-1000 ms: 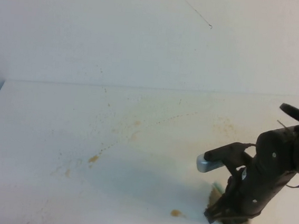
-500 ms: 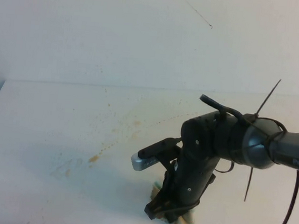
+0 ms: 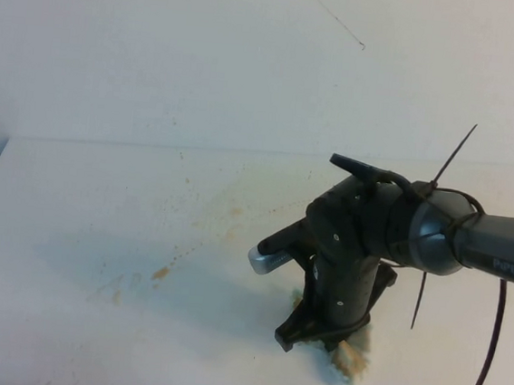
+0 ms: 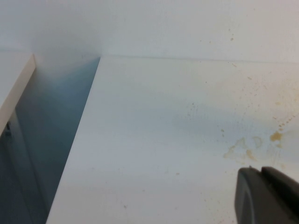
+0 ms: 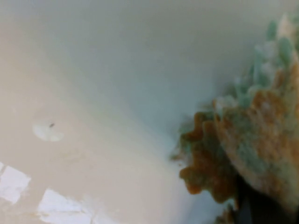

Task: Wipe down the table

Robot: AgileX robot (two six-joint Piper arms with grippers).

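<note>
While the right arm reaches in from 3 o'clock across the table (image 3: 63, 219), the right hand (image 3: 321, 331) points steeply down at the table's near half, toward 5 o'clock from the middle of the surface. It is clamped on a cloth (image 3: 350, 358), which is bunched up around it. A frayed edge of that cloth sticks out at 4 o'clock from the hand. The right wrist view shows the cloth (image 5: 254, 135) up close: pale green, scalloped at the rim and soaked with brown.

Brown marks dot the white surface. One small blot (image 3: 160, 272) lies at 9 o'clock from the right hand, well apart from it, and a faint trail of specks (image 3: 234, 211) runs from the blot toward 2 o'clock, up to the back edge where the table meets the wall (image 3: 206, 60). A thin black cable (image 3: 489, 351) hangs from the arm at 3 o'clock.

The left hand (image 4: 268, 196) shows only in the left wrist view, as a dark tip hanging above the table near its 9 o'clock edge, close to some pale brown smears (image 4: 243, 148). Whether it is apart or together I cannot tell.
</note>
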